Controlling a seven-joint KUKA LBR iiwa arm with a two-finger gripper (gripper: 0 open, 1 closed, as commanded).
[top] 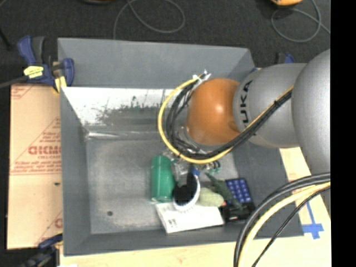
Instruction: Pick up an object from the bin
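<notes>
Under the orange wrist cover point(210, 113), the gripper point(182, 168) is largely hidden; open or closed cannot be told. The arm point(289, 104) bends down from the right, just beside a green cylinder point(162, 179) and a black round thing point(185, 194) in the bin point(111, 171).

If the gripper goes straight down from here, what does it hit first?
Likely the green cylinder right beside the gripper, mid-bin. The black round brush lies close too. Depth is unclear.

Dark letters "UKA" on grey arm point(278, 104), beside orange cover point(211, 110); rest of word hidden. Small print on white box point(186, 218), unreadable.
</notes>
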